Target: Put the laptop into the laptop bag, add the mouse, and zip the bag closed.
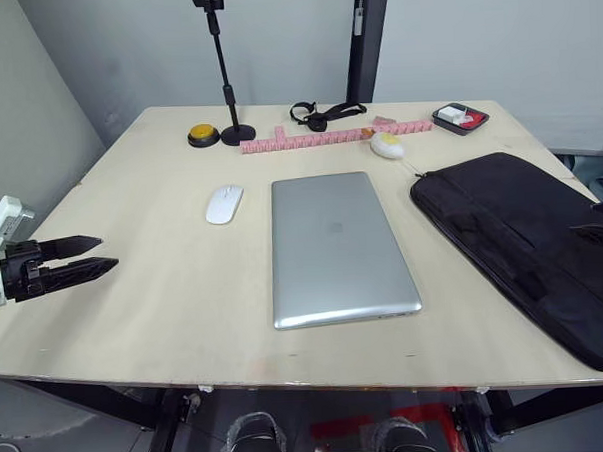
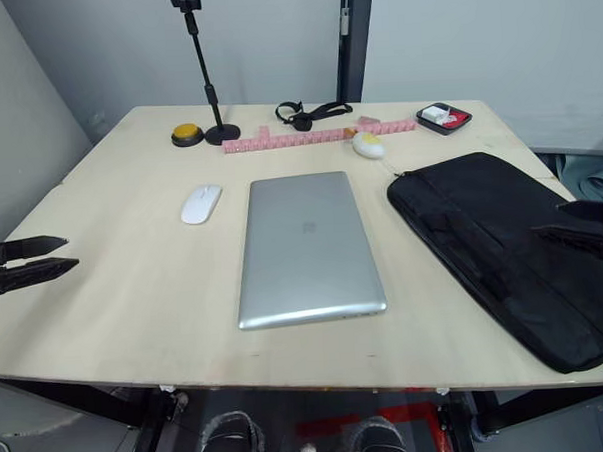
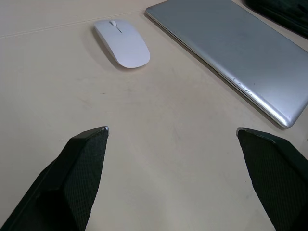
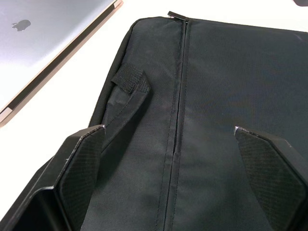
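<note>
Right wrist view puts the wide-open, empty right pincer (image 4: 168,159) over the laptop bag (image 4: 216,96), so unzip before lifting the laptop (image 1: 337,244) at 9 o'clock.

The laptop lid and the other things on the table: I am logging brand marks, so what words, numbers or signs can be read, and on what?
No words or numbers can be read.
Laptop: an apple-shaped logo on the lid, with no lettering.
Pink strip at the table's far side: marks too small to read.
Red and white item in the dark tray: print too small to read.
Laptop bag and mouse: no label visible.
</note>
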